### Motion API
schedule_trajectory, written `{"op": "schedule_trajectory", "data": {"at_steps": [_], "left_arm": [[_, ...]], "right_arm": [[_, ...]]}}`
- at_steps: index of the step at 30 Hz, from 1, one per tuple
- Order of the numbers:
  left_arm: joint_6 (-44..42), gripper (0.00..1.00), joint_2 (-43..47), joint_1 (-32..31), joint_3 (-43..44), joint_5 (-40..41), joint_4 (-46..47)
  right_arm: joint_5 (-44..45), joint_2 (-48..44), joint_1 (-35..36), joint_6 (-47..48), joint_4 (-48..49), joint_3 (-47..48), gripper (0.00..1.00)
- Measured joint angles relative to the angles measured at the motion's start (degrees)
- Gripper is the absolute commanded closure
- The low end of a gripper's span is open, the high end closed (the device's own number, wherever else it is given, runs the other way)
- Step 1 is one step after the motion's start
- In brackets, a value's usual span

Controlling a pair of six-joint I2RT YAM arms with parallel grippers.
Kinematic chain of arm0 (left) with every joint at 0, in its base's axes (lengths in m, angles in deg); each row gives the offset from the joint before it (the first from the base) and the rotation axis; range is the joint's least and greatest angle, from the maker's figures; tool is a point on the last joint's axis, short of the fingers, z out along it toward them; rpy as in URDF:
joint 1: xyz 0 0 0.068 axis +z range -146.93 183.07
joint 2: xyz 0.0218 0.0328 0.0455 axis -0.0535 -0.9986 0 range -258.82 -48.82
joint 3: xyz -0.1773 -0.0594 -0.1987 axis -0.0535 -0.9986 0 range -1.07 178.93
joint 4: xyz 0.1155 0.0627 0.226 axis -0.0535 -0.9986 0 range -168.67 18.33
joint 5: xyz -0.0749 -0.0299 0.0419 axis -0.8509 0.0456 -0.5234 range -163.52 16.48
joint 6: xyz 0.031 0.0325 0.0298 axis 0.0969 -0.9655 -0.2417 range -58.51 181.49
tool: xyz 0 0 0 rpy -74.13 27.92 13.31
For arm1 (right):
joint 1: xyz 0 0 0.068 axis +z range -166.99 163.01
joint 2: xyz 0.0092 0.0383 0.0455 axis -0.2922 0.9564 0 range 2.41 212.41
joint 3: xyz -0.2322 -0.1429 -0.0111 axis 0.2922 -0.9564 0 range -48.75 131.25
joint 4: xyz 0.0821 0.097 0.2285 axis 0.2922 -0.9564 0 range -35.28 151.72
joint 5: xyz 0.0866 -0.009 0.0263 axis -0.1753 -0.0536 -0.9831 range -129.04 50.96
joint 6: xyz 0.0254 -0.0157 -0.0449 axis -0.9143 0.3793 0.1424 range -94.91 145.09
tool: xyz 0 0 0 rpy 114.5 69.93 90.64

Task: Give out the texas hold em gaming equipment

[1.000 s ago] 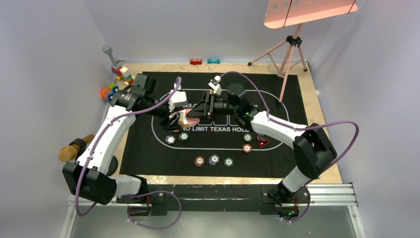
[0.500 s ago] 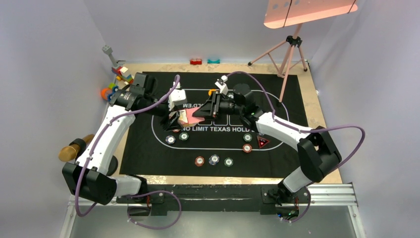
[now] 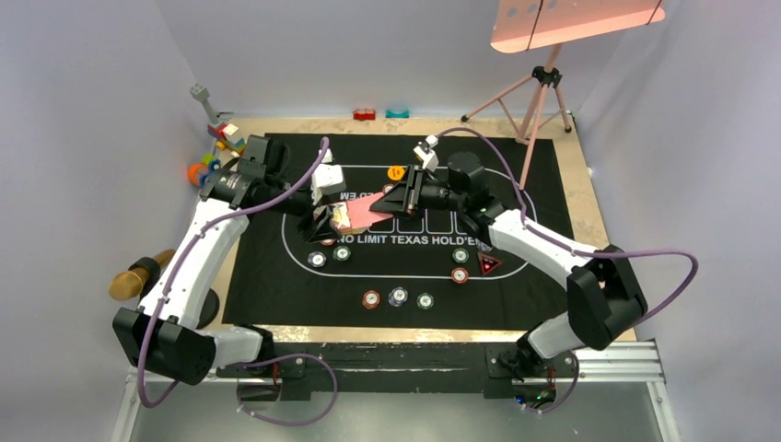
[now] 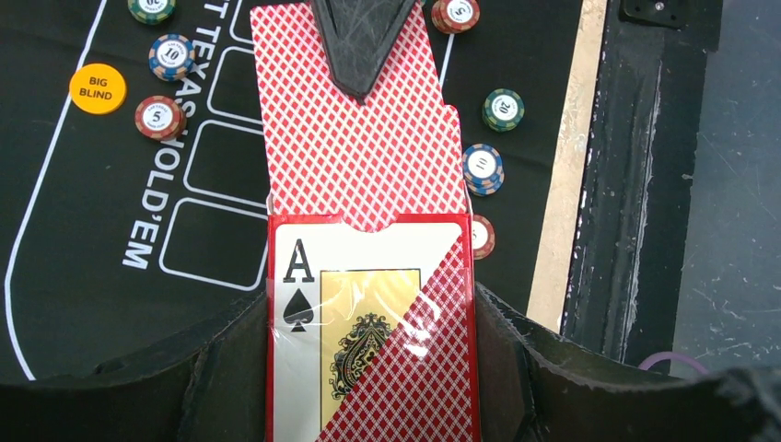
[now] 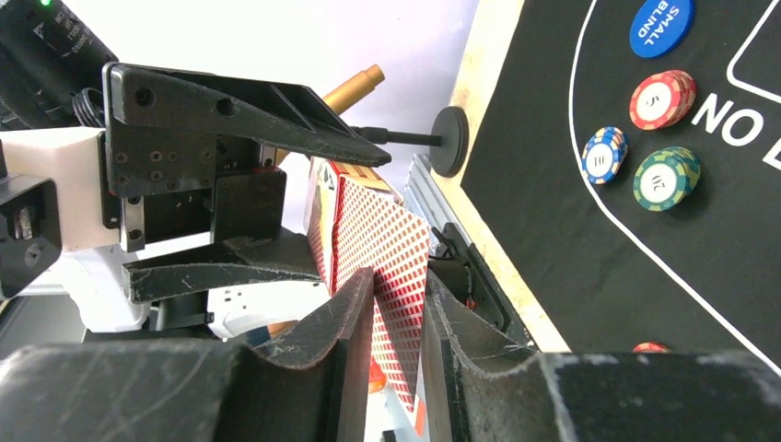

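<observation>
My left gripper (image 3: 328, 219) is shut on a red card box (image 4: 368, 331) with an ace of spades on its face, held above the black mat (image 3: 267, 285). Red-backed playing cards (image 4: 364, 157) stick halfway out of the box's open end. My right gripper (image 3: 391, 203) is shut on their free end (image 5: 387, 244), one finger (image 4: 361, 46) lying over the card back. Poker chips sit in a front row (image 3: 397, 296), with others at the left (image 3: 329, 256) and right (image 3: 460, 264). A triangle marker (image 3: 488, 265), an orange disc (image 3: 396, 172) and a blue disc (image 5: 660, 26) lie on the mat.
Colourful toy blocks (image 3: 226, 138) are piled at the back left corner. A pink tripod (image 3: 542, 97) stands at the back right. A gold cylinder (image 3: 138, 274) lies off the mat's left side. Small red (image 3: 365, 114) and teal (image 3: 397, 113) pieces rest by the back wall.
My right gripper has closed on the cards and slid right, drawing them further out of the box. The orange disc is now uncovered. The left gripper has hardly moved.
</observation>
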Motion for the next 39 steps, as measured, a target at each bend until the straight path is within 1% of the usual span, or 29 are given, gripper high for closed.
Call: {"op": "schedule_trajectory", "data": {"at_steps": [3,7,14,24,29,31,34,36,39], "left_arm": [[0.57,0.47,0.50,0.26,-0.35,-0.28,0.42],[1.11,0.47,0.79,0.44,-0.52,-0.55,0.85],[1.57,0.48,1.14,0.68,-1.81,-1.07,1.46],[2.27,0.49,1.22,1.29,-2.05,-1.51,1.84],[2.23,0.55,1.31,2.21,-2.03,-1.62,1.51],[2.12,0.55,1.42,2.43,-1.95,-1.64,0.87],[2.01,0.57,1.53,2.58,-1.46,-1.81,-0.15],[2.03,0.59,1.77,2.58,-1.14,-2.01,-0.68],[2.08,0.64,2.40,2.58,-0.92,-2.58,-1.46]], "right_arm": [[0.00,-0.68,-0.57,0.61,-0.83,0.00,0.75],[0.00,-1.53,-1.09,1.44,-2.36,0.00,0.81],[-0.07,-4.70,-2.51,2.89,-5.05,0.00,1.00],[-0.26,-10.10,-7.91,3.52,-7.08,-0.02,1.00],[-0.61,-10.71,-13.44,4.76,-8.22,-0.28,1.00],[-0.63,-9.40,-15.02,5.46,-8.13,-0.57,1.00],[-0.66,-3.98,-15.26,6.03,-5.99,-0.57,1.00],[-0.55,2.47,-13.57,6.27,-4.79,0.24,1.00],[-0.37,13.42,-8.94,7.10,-5.22,4.81,1.00]]}}
